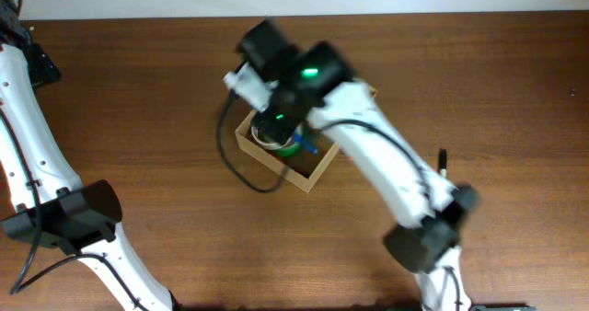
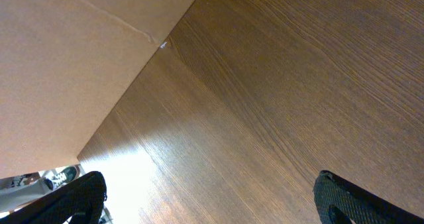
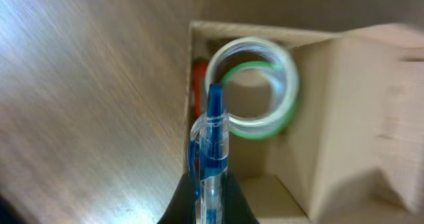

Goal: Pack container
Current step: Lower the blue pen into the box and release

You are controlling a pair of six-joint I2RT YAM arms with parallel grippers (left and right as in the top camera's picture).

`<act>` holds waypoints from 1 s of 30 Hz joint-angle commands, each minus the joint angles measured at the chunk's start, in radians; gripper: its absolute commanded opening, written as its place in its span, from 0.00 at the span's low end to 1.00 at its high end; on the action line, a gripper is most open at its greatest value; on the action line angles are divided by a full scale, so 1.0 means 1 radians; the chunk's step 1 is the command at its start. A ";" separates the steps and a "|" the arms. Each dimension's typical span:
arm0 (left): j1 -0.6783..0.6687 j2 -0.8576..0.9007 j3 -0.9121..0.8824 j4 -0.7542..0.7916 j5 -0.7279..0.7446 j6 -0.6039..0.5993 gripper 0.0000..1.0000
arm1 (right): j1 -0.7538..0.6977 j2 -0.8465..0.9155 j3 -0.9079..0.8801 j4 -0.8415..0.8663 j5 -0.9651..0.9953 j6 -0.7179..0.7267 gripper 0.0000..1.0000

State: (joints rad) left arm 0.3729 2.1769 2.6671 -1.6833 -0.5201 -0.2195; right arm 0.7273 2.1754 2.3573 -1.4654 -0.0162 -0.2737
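The container is an open brown cardboard box in the middle of the table, its flap standing up at the right in the right wrist view. Inside it lie a clear tape roll, a green tape roll and something red. My right gripper is shut on a blue and clear pen, held over the box's near left wall. The pen also shows in the overhead view. My left gripper is open and empty above bare table, far from the box.
A small dark stick-like thing lies on the table right of the box. My right arm reaches across the box from the front right. A tan flat surface fills the upper left of the left wrist view.
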 commanded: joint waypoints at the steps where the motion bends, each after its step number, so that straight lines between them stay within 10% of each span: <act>1: 0.003 -0.004 0.006 -0.001 0.001 0.012 1.00 | 0.004 0.075 -0.003 0.003 -0.015 -0.018 0.04; 30: 0.003 -0.004 0.006 -0.001 0.001 0.012 1.00 | -0.040 0.261 -0.005 0.076 -0.146 -0.018 0.04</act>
State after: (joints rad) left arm 0.3729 2.1769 2.6671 -1.6833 -0.5205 -0.2195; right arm 0.6865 2.4260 2.3516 -1.3933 -0.1337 -0.2886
